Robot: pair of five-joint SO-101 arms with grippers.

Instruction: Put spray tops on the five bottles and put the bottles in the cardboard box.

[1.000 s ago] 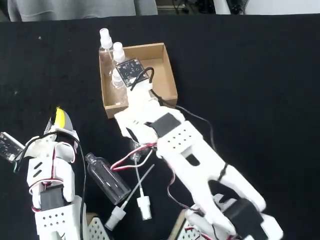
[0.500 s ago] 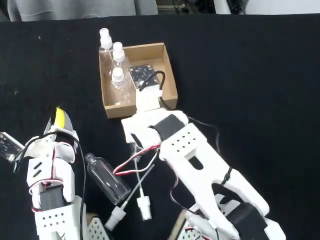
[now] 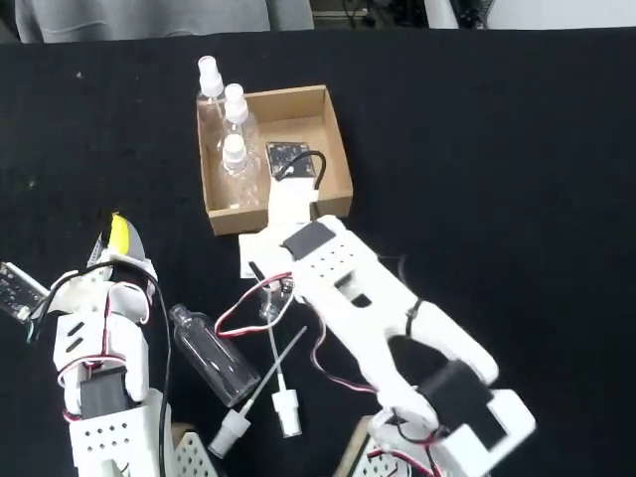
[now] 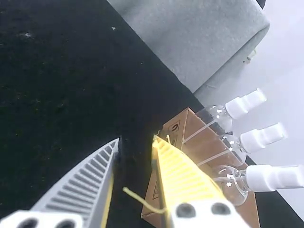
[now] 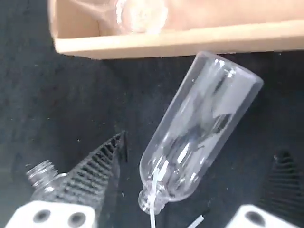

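Observation:
The cardboard box (image 3: 333,149) holds three clear bottles with white spray tops (image 3: 234,154), also seen in the left wrist view (image 4: 247,142). My right arm (image 3: 328,268) reaches to the box's near wall (image 5: 166,45). Its gripper (image 5: 202,145) is open, with a topless bottle (image 5: 199,133) lying on the table between its fingers, base toward the box. A second topless bottle (image 3: 212,353) lies to the left, its neck (image 5: 40,172) beside one finger. Two loose spray tops (image 3: 231,429) (image 3: 286,409) lie nearer. My left gripper (image 3: 111,237) (image 4: 137,140) rests at the near left, narrowly open and empty.
A black cloth (image 3: 497,149) covers the table. The right half of the box floor (image 3: 303,119) is bare. A grey cushion (image 4: 190,33) lies beyond the table's far edge. Red and white wires (image 3: 258,318) hang from the right arm over the table.
The right arm has drawn its wrist back from over the bottles in the box, uncovering the third one. It now sits lower at the box's near wall. The left arm has not moved.

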